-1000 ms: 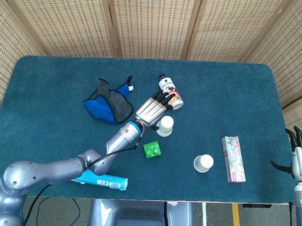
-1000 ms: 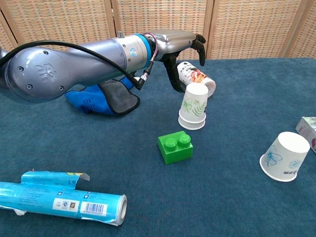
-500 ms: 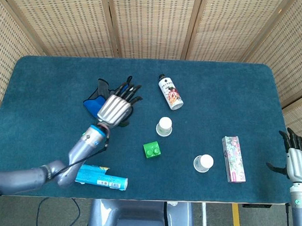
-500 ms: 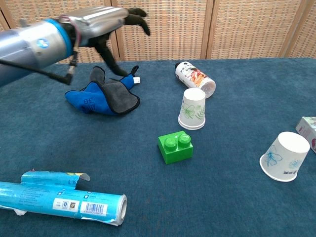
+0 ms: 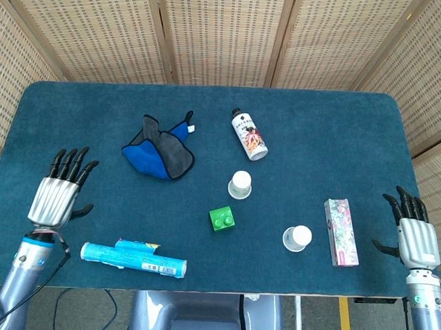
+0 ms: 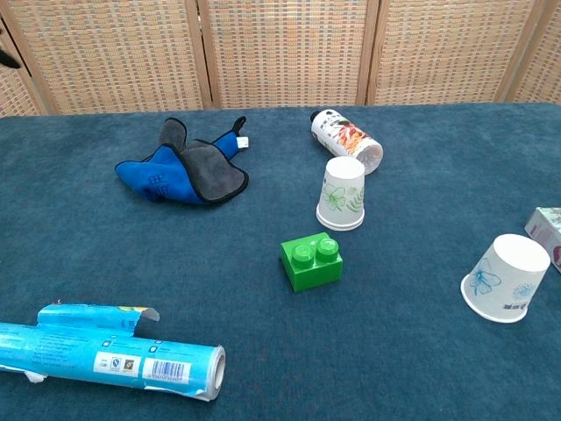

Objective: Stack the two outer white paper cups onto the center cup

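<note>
We have one stack done, it looks like: the center cup stack (image 6: 342, 194) sits upside down just beside the green block (image 6: 310, 261), near the bottle (image 6: 347, 138). The outer cup (image 6: 505, 278) stands alone, well apart to the right, near the patterned box (image 5: 340, 231). Left hand (image 5: 59, 190) hovers fingers spread, empty, at the desk (image 5: 337, 140) edge. Right hand (image 5: 412, 235) also spread and empty. Next we judge: right hand reaches in, grips the outer cup, lifts it over the stack.

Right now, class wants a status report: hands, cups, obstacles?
Left hand and right hand open, empty. Cup stack upside down; outer cup unstacked. Green block near the stack.
</note>
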You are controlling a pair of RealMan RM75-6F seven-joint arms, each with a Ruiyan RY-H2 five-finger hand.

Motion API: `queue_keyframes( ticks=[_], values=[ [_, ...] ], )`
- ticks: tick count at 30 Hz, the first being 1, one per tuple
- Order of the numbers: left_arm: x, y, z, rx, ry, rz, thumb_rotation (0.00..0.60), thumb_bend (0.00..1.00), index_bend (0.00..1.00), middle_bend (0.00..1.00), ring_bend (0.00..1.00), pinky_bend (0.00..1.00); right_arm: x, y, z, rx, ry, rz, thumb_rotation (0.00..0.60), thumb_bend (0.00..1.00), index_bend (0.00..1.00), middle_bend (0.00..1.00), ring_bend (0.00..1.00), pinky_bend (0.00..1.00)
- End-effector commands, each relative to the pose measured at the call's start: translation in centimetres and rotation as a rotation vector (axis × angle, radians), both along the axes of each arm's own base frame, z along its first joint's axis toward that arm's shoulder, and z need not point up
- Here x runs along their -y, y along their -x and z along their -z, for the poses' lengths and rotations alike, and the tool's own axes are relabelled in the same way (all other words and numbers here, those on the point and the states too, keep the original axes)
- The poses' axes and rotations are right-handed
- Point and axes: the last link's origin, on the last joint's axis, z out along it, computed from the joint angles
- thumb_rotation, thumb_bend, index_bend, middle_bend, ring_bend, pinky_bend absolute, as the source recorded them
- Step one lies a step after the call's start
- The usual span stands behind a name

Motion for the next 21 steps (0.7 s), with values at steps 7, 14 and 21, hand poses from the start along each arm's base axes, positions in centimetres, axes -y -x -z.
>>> queue_keyframes(
  ticks=[7,14,21],
  values=[
    [5.6,2.6,-1.8,0.076,-0.027,-0.038,0.600,0.12,0.15,0.00,0.00,0.00,-1.2,-5.3,2.9,-0.017,-0.151,-0.098,0.600,0.09,0.23,0.00,0.00,0.02],
    [5.7,2.9,-2.1,0.082,-0.025,-0.032,0.600,0.12,0.15,0.00,0.00,0.00,0.3,-9.7,4.8,-0.038,-0.234,-0.152,0.600,0.11,0.28,0.00,0.00,0.02],
    [5.7,3.0,-2.0,0.094,0.000,-0.024,0.600,0.12,0.15,0.00,0.00,0.00,1.4,-11.2,6.8,-0.121,-0.324,-0.110,0.600,0.13,0.31,0.00,0.00,0.02]
  ],
)
